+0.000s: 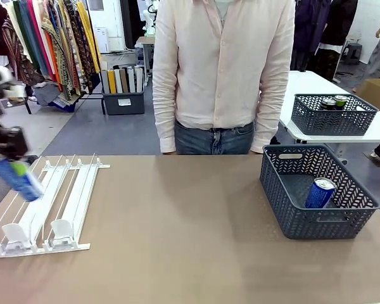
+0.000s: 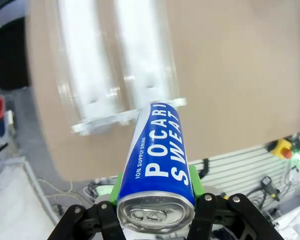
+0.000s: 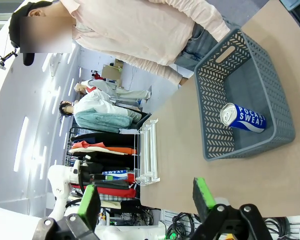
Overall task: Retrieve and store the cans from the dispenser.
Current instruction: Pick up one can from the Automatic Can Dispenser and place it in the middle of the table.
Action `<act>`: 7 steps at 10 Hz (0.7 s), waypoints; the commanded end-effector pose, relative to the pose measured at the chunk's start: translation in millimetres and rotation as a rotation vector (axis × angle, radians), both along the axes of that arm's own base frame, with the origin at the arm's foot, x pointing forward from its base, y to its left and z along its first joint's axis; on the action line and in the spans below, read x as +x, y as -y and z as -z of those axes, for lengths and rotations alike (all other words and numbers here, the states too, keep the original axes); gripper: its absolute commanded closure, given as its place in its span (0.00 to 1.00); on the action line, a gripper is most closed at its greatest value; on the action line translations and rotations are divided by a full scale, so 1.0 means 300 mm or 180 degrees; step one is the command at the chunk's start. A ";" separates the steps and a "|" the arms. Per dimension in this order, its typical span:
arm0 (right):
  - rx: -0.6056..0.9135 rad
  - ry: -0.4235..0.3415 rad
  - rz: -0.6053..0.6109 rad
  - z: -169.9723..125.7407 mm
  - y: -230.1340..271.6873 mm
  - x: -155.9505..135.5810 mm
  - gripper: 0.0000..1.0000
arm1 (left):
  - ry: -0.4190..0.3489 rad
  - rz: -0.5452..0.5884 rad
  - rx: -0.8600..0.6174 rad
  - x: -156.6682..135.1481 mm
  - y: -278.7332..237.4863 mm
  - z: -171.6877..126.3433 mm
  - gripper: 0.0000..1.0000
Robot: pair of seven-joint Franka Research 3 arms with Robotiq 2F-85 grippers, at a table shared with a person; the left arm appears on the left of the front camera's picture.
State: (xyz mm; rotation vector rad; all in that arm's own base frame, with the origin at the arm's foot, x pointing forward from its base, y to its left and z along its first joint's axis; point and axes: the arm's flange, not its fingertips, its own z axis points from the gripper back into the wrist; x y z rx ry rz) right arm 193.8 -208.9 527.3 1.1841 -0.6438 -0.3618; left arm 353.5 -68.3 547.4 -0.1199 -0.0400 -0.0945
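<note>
Held can: a blue Pocari Sweat can (image 2: 159, 159) sat clamped in the left gripper (image 2: 156, 214), lifted clear of the table above the dispenser's near-left lanes, tilted, its silver top toward the wrist.
Grip: the green pads (image 2: 194, 180) pressed on opposite sides of the can's wall near the top end; the jaws were closed on it.
Handling: I'd judge the can stiff but thin-walled and smooth, likely to dent under a hard squeeze or slide if tipped; the mid-body looked the safer place to hold.
Dispenser: the white lane rack (image 1: 50, 206) lay at the table's left, its pusher blocks at the near end, lanes looking empty.
Stored can: a second blue can (image 1: 320, 192) lay inside the dark lattice basket (image 1: 285, 209) at the right.
Right gripper (image 3: 146, 196): fingers stood apart, holding nothing, hanging over the table's near edge, well apart from the basket.
Person: stood at the far side in a pale shirt (image 1: 221, 63).
</note>
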 end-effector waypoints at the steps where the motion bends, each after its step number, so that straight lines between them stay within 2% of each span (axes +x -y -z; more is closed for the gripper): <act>1: 0.0030 0.0131 -0.0004 -0.011 0.003 0.008 0.00 | 0.0001 0.0369 0.0017 0.123 0.303 0.009 1.00; 3: 0.0030 0.0131 -0.0004 -0.011 0.003 0.008 0.00 | -0.0029 0.0786 0.0105 0.186 0.642 0.096 1.00; 4: 0.0030 0.0131 -0.0004 -0.011 0.003 0.008 0.00 | 0.0107 0.0895 0.0343 0.200 0.832 0.158 1.00; 6: 0.0030 0.0131 -0.0004 -0.011 0.003 0.008 0.00 | 0.0078 0.0955 0.0644 0.247 1.097 0.279 1.00; 7: 0.0030 0.0131 -0.0004 -0.011 0.003 0.008 0.00 | 0.0149 0.0916 0.0767 0.266 1.170 0.315 1.00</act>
